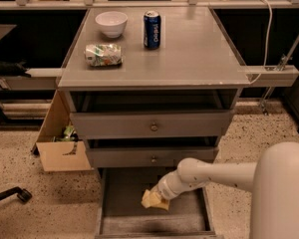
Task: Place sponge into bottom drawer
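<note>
The pale yellow sponge [153, 199] is held low inside the open bottom drawer [124, 223], close to its grey floor near the middle. My gripper [159, 196] is at the end of the white arm reaching in from the right and is shut on the sponge. The sponge hides most of the fingers. The bottom drawer is pulled out toward me, below two shallower grey drawers with round knobs [154, 127].
On the cabinet top [199, 54] stand a white bowl [111, 23], a blue soda can [152, 29] and a green-and-white can lying on its side. A cardboard box [60, 148] sits on the floor left of the cabinet. A chair caster [23, 195] is at the far left.
</note>
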You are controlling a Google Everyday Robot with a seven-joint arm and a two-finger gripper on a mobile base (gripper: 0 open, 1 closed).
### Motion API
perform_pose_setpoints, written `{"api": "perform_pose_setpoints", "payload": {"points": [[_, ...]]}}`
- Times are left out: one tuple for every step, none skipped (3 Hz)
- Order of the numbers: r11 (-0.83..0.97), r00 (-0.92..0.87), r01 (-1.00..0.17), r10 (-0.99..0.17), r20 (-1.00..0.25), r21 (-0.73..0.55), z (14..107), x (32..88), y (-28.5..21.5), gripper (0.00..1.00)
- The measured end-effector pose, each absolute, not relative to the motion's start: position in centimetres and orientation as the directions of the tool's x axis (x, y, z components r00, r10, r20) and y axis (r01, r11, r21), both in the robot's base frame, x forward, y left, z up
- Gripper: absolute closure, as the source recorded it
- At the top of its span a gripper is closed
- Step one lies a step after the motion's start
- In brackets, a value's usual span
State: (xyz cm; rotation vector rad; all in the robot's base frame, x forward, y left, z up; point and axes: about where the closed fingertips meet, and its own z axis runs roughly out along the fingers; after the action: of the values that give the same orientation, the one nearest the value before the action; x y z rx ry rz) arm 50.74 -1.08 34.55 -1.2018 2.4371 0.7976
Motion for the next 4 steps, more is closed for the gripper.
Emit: {"api": "perform_pose_setpoints", "payload": {"points": [[0.497,-0.633,-0.774,-0.618,-0.466,0.393,29.5,50.2,0.2,1.00],[0.516,-0.670,-0.742,-0.589,-0.451,0.428,25.2,50.0,0.7,1.00],[0.526,-0.700,-0.714,-0.553,-0.451,0.462,21.6,50.1,1.3,1.00],[0.533,-0.727,-0.686,-0.530,-0.436,0.496,18.5,50.6,1.6,1.00]]}}
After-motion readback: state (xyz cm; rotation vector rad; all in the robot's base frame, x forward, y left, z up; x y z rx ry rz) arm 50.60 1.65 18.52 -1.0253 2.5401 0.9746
